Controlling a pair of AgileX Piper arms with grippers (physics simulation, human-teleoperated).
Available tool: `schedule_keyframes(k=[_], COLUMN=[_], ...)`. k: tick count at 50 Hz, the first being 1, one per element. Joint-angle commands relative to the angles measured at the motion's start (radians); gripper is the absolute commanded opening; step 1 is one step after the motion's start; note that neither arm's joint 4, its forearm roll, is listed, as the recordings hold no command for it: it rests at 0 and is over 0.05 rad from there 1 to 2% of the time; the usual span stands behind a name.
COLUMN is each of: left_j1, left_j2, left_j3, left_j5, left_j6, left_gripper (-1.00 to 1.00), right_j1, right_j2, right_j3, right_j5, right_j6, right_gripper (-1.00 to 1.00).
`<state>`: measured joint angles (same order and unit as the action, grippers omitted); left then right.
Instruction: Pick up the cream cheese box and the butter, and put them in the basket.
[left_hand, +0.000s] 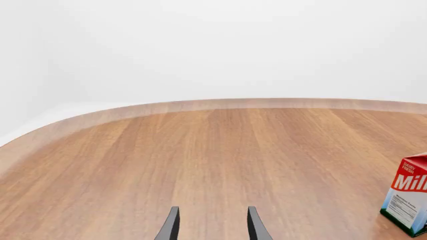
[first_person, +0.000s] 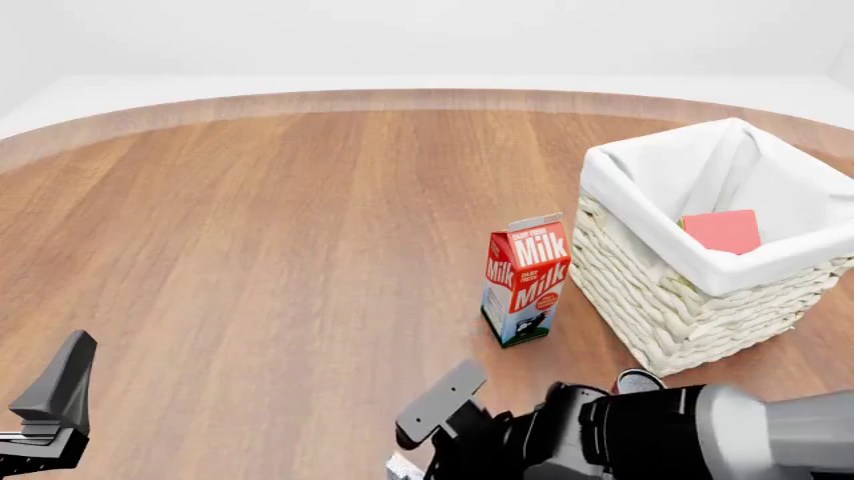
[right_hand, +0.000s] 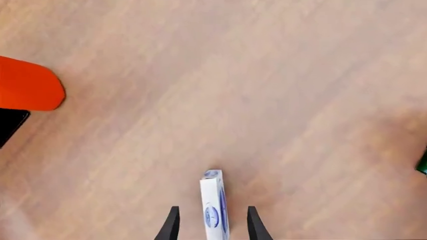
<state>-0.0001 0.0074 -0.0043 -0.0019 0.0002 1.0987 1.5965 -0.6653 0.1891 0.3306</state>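
Looking along our left gripper (left_hand: 212, 225), we see its fingers parted over bare table (left_hand: 200, 155); out front the butter (first_person: 722, 230) lies inside the basket (first_person: 667, 300) — and our right gripper (right_hand: 211, 224) straddles the cream cheese box (right_hand: 213, 210), contact unclear.

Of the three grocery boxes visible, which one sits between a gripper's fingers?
The cream cheese box, white with a blue oval logo, stands edge-on between the right gripper fingers. The butter lies inside the basket; the milk carton stands free on the table.
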Motion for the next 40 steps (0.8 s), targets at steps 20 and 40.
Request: schedule_keyframes(k=[20,40], left_j1=[0.0,0.0], left_j2=[0.0,0.0], left_j3=[0.0,0.0], left_j5=[0.0,0.0], left_j6=[0.0,0.0], left_gripper=[1.0,1.0], right_j1=[0.005,-0.153], right_j2=[0.111,-0.239], right_j3=[0.054,-0.038], right_j5=[-0.112,0.099], right_j6=[0.047,-0.12], right_gripper=[1.0,-1.0])
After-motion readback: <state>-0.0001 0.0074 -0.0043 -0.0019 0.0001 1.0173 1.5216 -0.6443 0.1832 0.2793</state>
